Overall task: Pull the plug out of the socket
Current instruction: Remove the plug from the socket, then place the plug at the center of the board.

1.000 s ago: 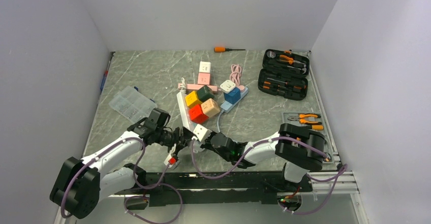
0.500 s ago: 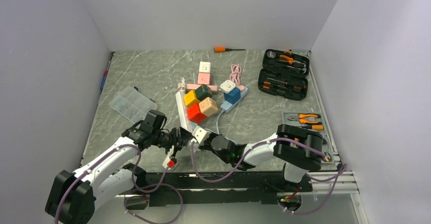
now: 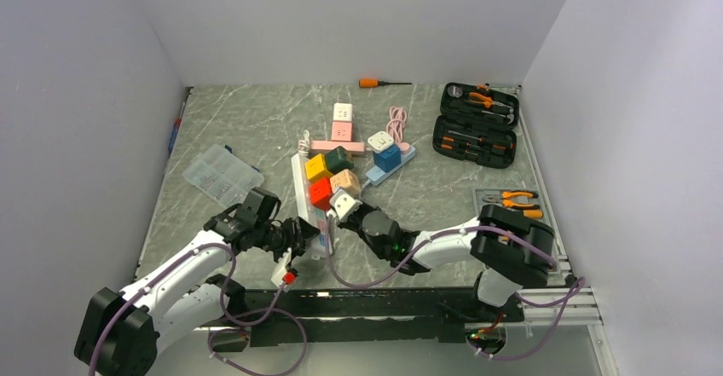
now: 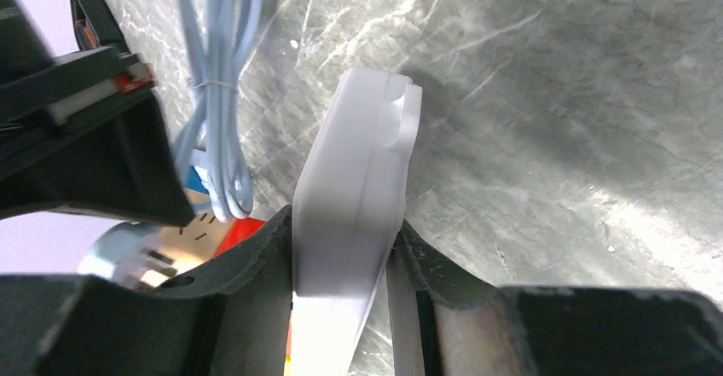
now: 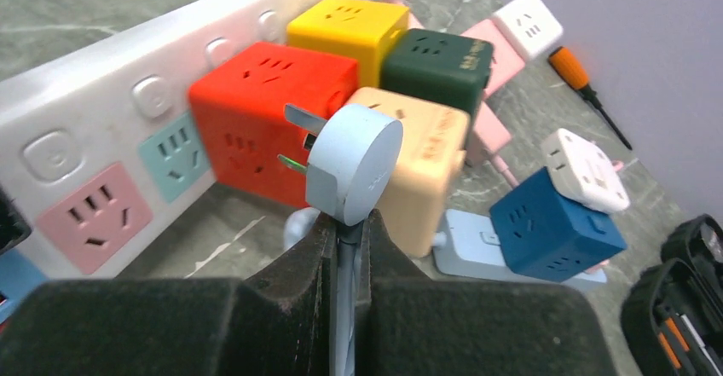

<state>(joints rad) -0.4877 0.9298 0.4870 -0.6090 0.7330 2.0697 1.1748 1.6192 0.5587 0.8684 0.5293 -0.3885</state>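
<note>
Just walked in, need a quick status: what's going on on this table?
The left gripper has its jaws clamped on the near end of the white power strip, bracing it. The right gripper grips the pale blue round plug by its base, prongs bare, right beside the red cube adapter. The plug looks clear of any socket.

Two dark fingers [image 4: 247,265] clamp the near end of a white power strip [image 4: 358,188], which reaches out over the grey marbled tabletop [image 4: 554,120]. Left of it runs a tied bundle of light blue cable [image 4: 217,95], beside a black arm part [image 4: 85,154].
</note>
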